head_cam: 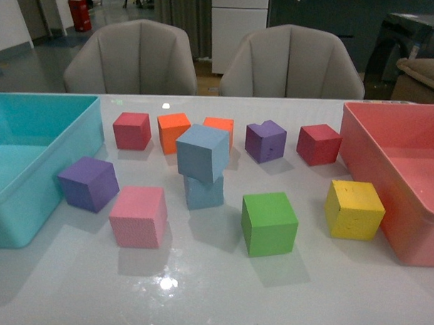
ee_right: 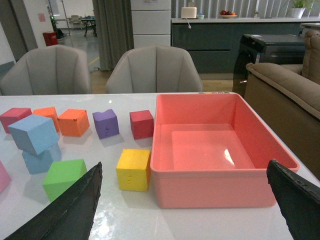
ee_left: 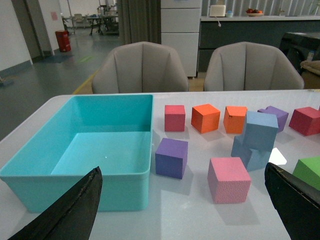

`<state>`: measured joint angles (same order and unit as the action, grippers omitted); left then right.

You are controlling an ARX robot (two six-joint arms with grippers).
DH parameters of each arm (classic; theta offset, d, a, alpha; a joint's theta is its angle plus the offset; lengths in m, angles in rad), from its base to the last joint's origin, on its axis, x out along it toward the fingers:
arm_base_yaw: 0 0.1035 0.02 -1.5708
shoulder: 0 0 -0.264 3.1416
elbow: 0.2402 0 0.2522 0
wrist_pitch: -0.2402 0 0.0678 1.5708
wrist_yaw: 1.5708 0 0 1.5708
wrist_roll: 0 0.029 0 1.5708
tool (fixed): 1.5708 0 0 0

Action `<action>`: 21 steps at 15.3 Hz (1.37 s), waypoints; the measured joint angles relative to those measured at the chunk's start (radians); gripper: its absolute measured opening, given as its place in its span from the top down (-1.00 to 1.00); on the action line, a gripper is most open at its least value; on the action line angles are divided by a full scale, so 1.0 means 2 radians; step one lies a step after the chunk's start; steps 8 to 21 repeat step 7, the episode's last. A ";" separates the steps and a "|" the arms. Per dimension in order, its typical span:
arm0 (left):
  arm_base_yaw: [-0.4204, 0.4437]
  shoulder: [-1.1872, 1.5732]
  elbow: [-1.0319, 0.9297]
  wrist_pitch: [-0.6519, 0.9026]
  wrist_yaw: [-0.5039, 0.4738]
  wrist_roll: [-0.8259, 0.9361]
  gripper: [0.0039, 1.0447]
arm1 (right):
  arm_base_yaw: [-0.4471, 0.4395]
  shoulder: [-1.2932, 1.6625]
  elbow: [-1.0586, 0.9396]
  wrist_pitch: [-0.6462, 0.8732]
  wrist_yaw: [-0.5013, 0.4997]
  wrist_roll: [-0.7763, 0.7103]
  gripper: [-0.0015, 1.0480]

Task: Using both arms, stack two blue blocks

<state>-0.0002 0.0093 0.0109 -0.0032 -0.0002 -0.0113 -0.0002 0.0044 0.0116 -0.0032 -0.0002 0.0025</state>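
My two blue blocks are sitting stacked mid-tabletop (head_cam: 212, 298): the upper blue block (head_cam: 202, 152) is resting tilted (overhanging leftward) on the lower blue block (head_cam: 204, 191), between the pink cube (head_cam: 137, 216) and green cube (head_cam: 269, 223). My left pincer (ee_left: 185, 210) and right pincer (ee_right: 185, 210) are both hanging spread wide, holding nothing.

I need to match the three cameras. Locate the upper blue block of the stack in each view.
Front view: upper blue block sits tilted on the lower blue block, centre of the table.
Left wrist view: it shows toward the right side, beside the pink block.
Right wrist view: it shows at the left side.
Shared landmark: green block.
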 joint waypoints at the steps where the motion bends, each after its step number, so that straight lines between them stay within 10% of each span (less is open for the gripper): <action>1: 0.000 0.000 0.000 0.000 0.000 0.000 -0.88 | 0.000 0.000 0.000 0.000 0.000 0.000 -0.87; 21: 0.000 0.000 0.000 0.000 0.000 0.000 -0.88 | 0.000 0.000 0.000 0.000 0.000 0.000 -0.88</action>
